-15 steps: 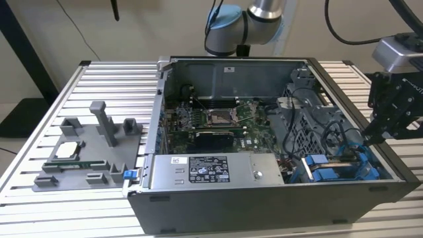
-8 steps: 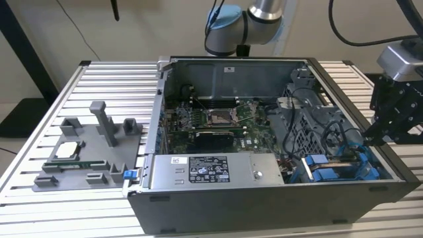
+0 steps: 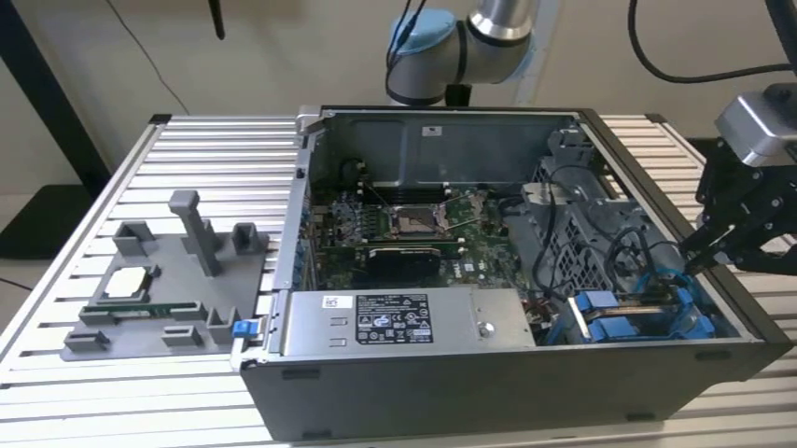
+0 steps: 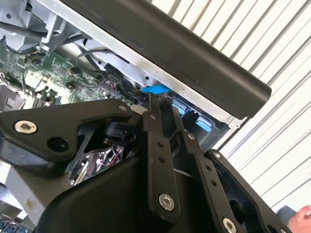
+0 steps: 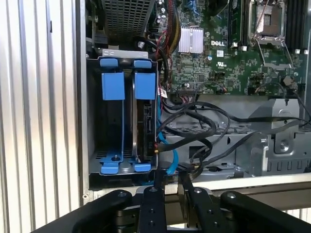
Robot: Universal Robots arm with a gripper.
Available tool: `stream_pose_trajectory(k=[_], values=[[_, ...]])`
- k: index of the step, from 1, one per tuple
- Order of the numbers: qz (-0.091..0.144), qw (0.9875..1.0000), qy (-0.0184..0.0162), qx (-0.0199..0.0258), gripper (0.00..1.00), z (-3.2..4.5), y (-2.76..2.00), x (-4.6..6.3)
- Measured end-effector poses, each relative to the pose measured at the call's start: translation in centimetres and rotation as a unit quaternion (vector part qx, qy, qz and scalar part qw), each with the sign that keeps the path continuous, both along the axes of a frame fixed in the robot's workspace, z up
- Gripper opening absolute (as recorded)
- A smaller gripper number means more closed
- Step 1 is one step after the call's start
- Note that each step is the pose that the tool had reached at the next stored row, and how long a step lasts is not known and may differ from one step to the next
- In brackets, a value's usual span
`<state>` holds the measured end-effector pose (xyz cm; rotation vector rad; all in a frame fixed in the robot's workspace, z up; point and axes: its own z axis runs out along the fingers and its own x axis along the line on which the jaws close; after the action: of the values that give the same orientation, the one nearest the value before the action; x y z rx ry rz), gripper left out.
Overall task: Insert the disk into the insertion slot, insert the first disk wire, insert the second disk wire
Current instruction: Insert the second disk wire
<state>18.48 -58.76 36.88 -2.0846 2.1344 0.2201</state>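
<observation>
The disk [image 5: 145, 124], a grey hard drive in a bright blue plastic carrier, sits in the grey sheet-metal insertion slot [image 5: 121, 52], at the exterior view's lower right. Above it the black gripper [image 3: 688, 266] tilts down from the right, its fingers open near a flat blue cable [image 5: 167, 155].

My end effector [image 5: 171, 178] reads matte black right at the dark grey case [image 3: 498, 392]. Inside the case I see a green motherboard [image 5: 233, 58], the disk [image 5: 145, 121] framed in bright blue, and a blue cable [image 5: 169, 162] among black ones. Beside the case, there's a ribbed silver counter [image 3: 187, 149] and a plain grey fixture [image 3: 162, 289].
</observation>
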Motion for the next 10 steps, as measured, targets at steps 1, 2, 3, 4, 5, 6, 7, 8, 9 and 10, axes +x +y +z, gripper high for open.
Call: stream_pose_trajectory(k=[1,2,3,4,5,6,7,8,9,10], values=[[0.0,1.0,0.0001,0.0018,1.0,-0.08,-0.13,0.01],[0.0,1.0,0.0005,0.0034,1.0,-0.16,-0.29,0.02],[0.0,1.0,0.0019,0.0047,1.0,-0.21,-0.47,0.04],[0.0,1.0,0.0035,0.0057,1.0,-0.28,-0.64,0.06],[0.0,1.0,0.0043,0.007,1.0,-0.36,-0.77,0.11],[0.0,0.9999,0.0045,0.0092,1.0,-0.44,-0.87,0.19],[0.0,0.9999,0.0046,0.0119,1.0,-0.52,-0.93,0.29],[0.0,0.9999,0.0046,0.0156,1.0,-0.6,-0.97,0.42],[0.0,0.9998,0.0046,0.0202,1.0,-0.66,-0.98,0.51],[0.0,0.9997,0.0046,0.0257,1.0,-0.71,-0.98,0.53]])
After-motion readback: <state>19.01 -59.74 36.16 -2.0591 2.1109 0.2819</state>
